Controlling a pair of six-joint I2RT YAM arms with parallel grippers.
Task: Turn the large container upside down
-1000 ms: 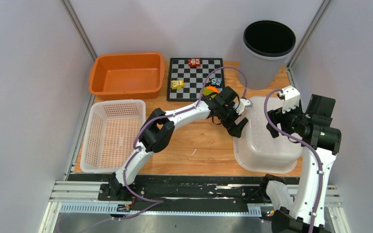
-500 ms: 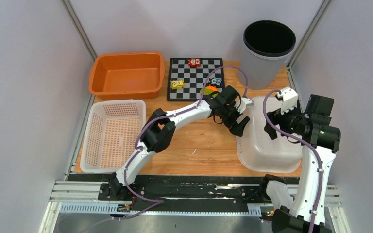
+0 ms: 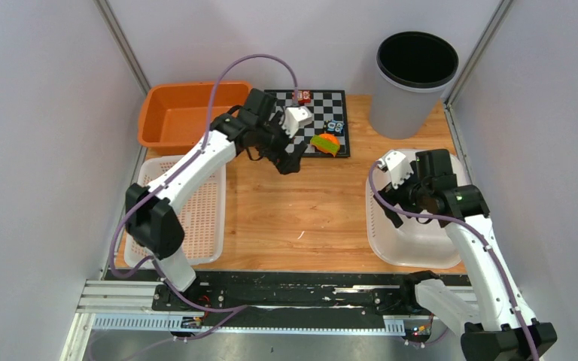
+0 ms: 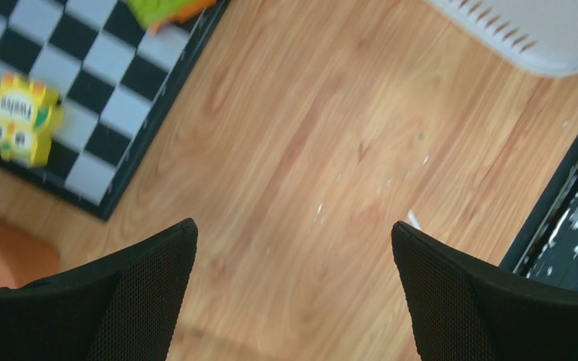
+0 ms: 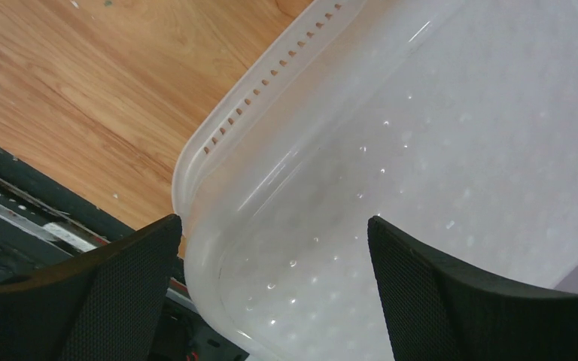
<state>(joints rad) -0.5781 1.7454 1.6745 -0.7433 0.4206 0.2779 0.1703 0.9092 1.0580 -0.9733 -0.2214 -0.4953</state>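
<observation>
Large container (image 5: 436, 143) | beneath right end effector (image 5: 272, 222) | jaws spread wide

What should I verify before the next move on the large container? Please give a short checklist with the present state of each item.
1. Left pincer open and empty: ok.
2. Right pincer open, gripping nothing: ok; it hangs over the large container.
3. Left pincer away from the container: ok, it is beside the checkerboard.
4. Container mouth faces down: cannot tell.
5. Container well inside the table: not ok, its near corner looks to reach the front edge.
</observation>
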